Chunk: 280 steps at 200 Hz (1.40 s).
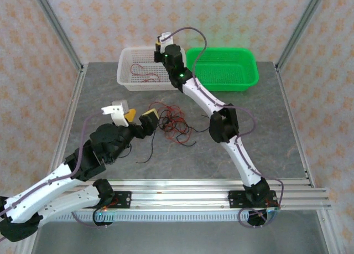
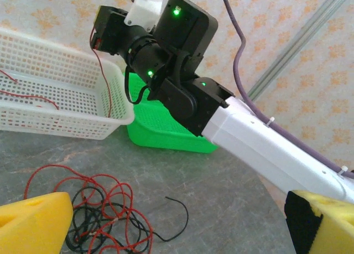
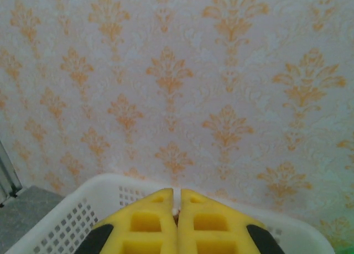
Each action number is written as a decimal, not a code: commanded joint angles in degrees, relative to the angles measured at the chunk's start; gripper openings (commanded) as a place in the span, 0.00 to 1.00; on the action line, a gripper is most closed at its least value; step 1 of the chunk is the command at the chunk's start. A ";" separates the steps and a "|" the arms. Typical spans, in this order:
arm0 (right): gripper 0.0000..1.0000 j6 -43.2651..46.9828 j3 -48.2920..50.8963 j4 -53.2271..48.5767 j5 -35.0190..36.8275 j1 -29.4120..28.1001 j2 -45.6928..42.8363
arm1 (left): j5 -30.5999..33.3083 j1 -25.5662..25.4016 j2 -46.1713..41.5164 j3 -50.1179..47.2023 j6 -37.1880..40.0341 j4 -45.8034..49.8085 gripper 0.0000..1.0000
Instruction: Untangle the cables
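Top view, left tool: jaws wide, high over the tabletop, just left of the cables.
Top view, cables: red and black tangle lay mid-tabletop.
Top view, right tool: raised over the white basket, beside the green basket.
Left wrist view, pads: far apart, the tangle beside the left one.
Left wrist view, red cable: hung from the right tool, pinched, down into the white basket.
Right wrist view, right tool: yellow pads pressed together above the basket rim.
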<state>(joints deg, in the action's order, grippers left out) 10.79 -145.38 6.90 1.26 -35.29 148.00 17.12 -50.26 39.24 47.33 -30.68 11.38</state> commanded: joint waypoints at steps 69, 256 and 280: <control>0.00 -6.79 -0.91 -22.30 -4.94 0.19 -1.95 | -1.42 0.07 -4.35 -0.45 -2.36 1.99 0.99; 0.70 -9.77 -1.17 -44.00 -6.61 2.23 -10.58 | 2.91 0.07 4.67 3.21 -12.45 13.48 0.92; 0.70 -10.74 0.10 -45.41 -6.97 2.18 -14.23 | 3.83 0.07 5.48 2.63 -16.80 18.32 0.88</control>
<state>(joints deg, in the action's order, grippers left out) 1.30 -145.38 -36.25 -5.48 -32.95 141.27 18.52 -50.26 44.10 49.06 -42.24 23.14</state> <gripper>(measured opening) 0.703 0.897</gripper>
